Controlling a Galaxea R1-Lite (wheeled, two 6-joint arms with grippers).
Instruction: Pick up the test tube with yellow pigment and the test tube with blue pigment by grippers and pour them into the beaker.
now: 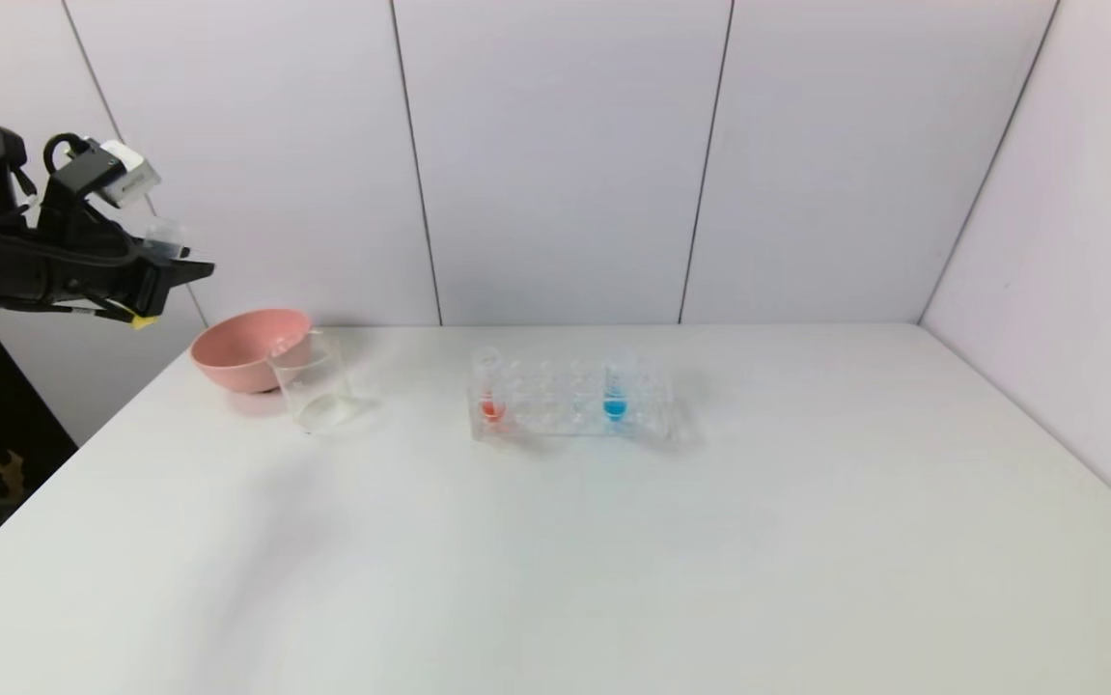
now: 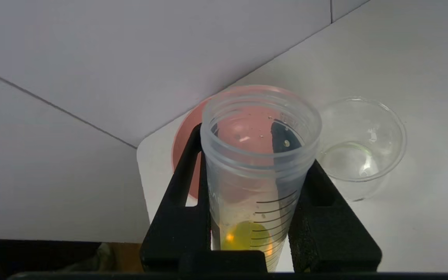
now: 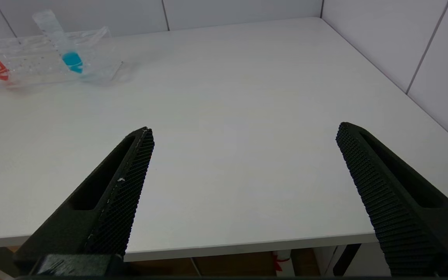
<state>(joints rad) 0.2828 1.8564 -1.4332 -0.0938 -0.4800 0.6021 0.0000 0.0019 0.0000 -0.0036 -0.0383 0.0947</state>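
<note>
- Left claw (image 2: pixel 253 217) grips the test tube with yellow pigment (image 2: pixel 257 171), raised beside the worktop's (image 1: pixel 555 541) left edge.
- The beaker (image 2: pixel 360 146) stands below it, just ahead.
- Right claw (image 3: pixel 243 194) spreads wide; test tube with blue pigment (image 3: pixel 66 48) racked well ahead.

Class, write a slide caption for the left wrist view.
Left gripper holding the yellow tube above the pink bowl, beside the beaker.

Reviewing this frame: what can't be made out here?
- Right claw: outside the head view; only its open fingers show in its wrist view.
- Yellow tube: in the head view the left claw covers its middle part.
- Beaker: whether it holds any liquid; clear glass, no view tells.
- Pink bowl: the yellow tube blocks its inside in the left wrist view.
</note>
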